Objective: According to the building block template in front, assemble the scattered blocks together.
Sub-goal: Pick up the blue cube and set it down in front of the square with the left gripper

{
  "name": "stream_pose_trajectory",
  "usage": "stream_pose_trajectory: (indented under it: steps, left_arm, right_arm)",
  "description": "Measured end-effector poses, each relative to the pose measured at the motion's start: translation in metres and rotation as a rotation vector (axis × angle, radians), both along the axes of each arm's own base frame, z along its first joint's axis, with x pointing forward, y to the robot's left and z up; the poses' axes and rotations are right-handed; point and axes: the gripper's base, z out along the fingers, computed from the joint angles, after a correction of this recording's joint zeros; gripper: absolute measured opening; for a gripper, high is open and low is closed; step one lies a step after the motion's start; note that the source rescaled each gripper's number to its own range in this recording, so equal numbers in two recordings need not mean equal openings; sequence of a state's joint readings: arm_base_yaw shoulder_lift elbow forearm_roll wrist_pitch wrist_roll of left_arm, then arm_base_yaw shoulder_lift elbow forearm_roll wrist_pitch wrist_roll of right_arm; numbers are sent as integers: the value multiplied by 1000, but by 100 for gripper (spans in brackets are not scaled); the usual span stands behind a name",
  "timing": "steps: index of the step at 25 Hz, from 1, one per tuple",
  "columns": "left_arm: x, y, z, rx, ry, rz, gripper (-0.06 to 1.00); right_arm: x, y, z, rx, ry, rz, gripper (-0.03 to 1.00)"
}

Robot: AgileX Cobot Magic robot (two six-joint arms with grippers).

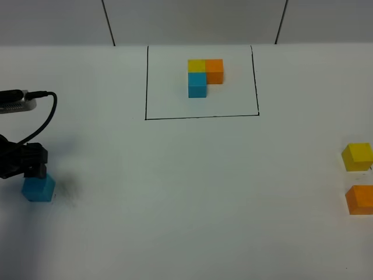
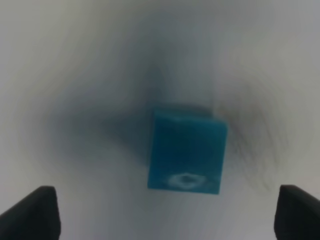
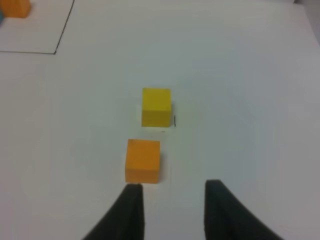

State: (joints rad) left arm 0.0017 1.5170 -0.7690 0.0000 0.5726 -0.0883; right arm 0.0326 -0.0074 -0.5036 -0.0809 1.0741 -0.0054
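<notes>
blue cube [image 2: 186, 150], just ahead of left pincer [image 2: 167, 200]

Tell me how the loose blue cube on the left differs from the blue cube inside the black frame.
The loose blue cube stands alone; the framed blue cube is joined to a yellow cube. The loose one lies outside the black rectangle, the framed one inside. The open left gripper is just short of the loose one; no gripper is near the framed one. Both are sky-blue cubes.
</notes>
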Motion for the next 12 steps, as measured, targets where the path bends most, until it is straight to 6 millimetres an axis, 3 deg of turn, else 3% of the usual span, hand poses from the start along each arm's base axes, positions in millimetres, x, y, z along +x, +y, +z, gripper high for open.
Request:
stream_pose_trajectory:
  steps: [12]
  left_arm:
    - [18,0,-57,4,91,-22,77]
  right_arm:
    - [0,0,0,0,0,0,0]
